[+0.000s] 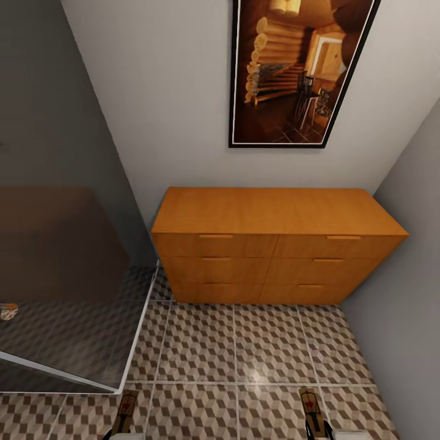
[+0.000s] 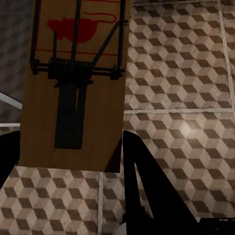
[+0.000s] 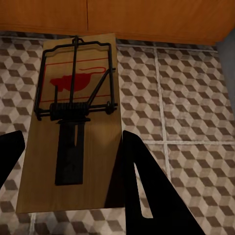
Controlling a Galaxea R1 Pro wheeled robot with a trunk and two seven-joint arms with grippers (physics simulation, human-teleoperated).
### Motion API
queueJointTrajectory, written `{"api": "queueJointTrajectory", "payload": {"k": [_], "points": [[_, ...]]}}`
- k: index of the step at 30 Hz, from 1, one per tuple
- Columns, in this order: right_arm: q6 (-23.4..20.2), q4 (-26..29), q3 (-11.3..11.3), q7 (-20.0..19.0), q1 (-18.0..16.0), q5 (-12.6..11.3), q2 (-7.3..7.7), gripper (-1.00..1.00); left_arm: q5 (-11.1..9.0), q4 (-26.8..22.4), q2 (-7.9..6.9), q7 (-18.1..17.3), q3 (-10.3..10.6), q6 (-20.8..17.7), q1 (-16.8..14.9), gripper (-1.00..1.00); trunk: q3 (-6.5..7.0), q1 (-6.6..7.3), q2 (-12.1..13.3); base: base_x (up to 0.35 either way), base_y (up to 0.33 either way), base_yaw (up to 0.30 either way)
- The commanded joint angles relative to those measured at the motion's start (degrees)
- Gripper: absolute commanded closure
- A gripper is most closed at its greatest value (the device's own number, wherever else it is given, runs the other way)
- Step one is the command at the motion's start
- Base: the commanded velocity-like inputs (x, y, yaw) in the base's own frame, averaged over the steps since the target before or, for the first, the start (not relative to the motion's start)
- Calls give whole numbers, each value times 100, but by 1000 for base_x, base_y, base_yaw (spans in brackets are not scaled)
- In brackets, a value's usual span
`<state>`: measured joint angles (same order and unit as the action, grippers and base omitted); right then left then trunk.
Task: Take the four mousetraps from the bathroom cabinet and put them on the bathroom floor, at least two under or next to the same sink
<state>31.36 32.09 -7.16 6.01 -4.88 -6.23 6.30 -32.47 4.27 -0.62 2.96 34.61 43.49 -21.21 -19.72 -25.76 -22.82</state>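
Before me a cabinet point(image 1: 278, 244) stands on the floor point(image 1: 244, 348). My left gripper point(image 2: 68, 161) clamps one trap point(image 2: 76, 83), my right gripper point(image 3: 71, 166) another trap point(image 3: 73, 122), both held above the tiles. They look light, stiff, thin; I'd pinch the bare wooden edges, clear of the spring.

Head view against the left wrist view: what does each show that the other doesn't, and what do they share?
Head view alone: the orange wooden cabinet, the framed cabin picture on the wall above it, a glass partition, and a second mousetrap at the right tool.
Left wrist view alone: the trap's red mouse print, spring and wire bar up close.
Both: the cube-patterned floor tiles and the left tool shut on its mousetrap.
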Motion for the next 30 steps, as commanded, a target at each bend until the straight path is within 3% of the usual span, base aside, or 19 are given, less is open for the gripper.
{"api": "queueJointTrajectory", "payload": {"k": [1,18,30], "points": [[19,-1,-47,34,-4,-59,7,100,21,14,3,65,46,20,-6,100,-9,-3,-10,0,0,0],[19,-1,-49,40,-4,-61,3,100,21,13,8,65,46,19,-6,100,-6,-3,-10,0,0,0],[20,-1,-49,41,-3,-62,3,100,21,17,9,65,46,16,-6,100,88,-3,-10,0,0,75]]}}
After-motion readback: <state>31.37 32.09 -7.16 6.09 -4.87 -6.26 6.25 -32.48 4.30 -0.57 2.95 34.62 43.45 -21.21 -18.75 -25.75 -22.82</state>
